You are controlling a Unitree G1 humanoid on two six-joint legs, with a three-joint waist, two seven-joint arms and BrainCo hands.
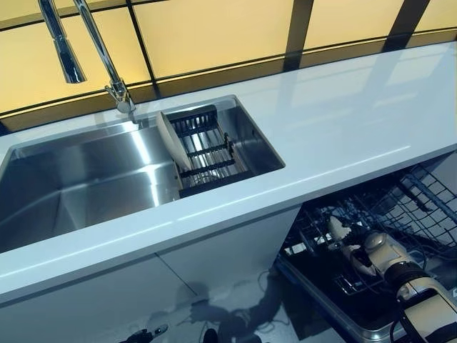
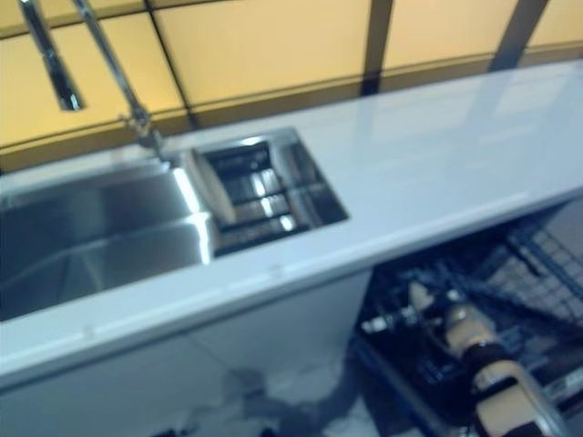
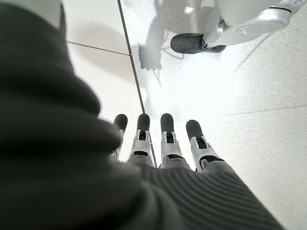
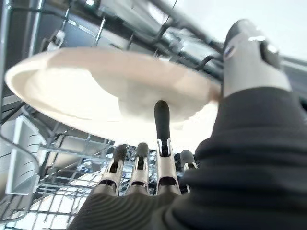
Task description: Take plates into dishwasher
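White worktop (image 1: 343,128) with steel sink (image 1: 86,179); right hand (image 4: 249,67) is open beside a plate (image 4: 110,91) in the dishwasher rack (image 1: 400,214), at four o'clock.

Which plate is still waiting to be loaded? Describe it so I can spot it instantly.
Start at the steel sink set into the white counter, under the tall faucet. At its right end sits a dark drying rack; the waiting plate stands on edge at the rack's left side. It is the only pale disc there; the other plate is in the dishwasher rack.
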